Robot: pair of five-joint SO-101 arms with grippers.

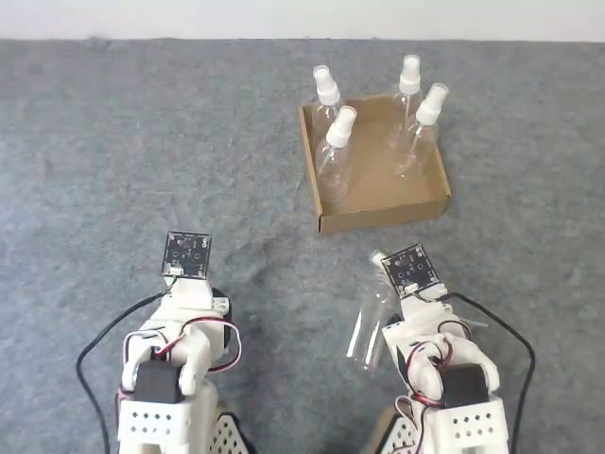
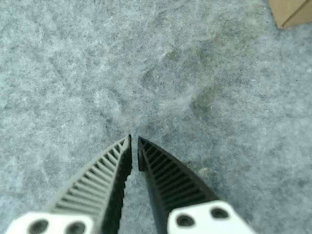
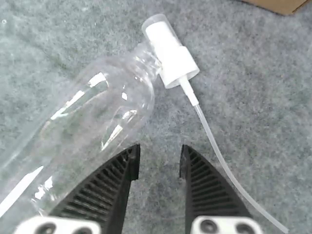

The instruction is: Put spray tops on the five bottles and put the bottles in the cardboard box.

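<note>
Four clear plastic bottles with white spray tops (image 1: pixel 336 161) already stand in the shallow brown cardboard box (image 1: pixel 378 219). The fifth clear bottle (image 3: pixel 97 122) lies on the grey felt bench (image 1: pixel 142 142), just ahead of the right gripper (image 3: pixel 158 148), whose fingers are apart and empty. The loose white spray top (image 3: pixel 170 58) rests at the bottle's neck with its tube outside, so I'd say it's not fitted. The left gripper (image 2: pixel 134 139) is pinched together over bare felt.

Four upright clear spray bottles (image 1: pixel 336 156) crowd the brown cardboard box (image 1: pixel 378 216). The grey felt worktop (image 1: pixel 142 142) left of it gives passage. A fifth clear bottle (image 1: pixel 371 322) lies in front.

Bright, even light; soft faint shadows.
</note>
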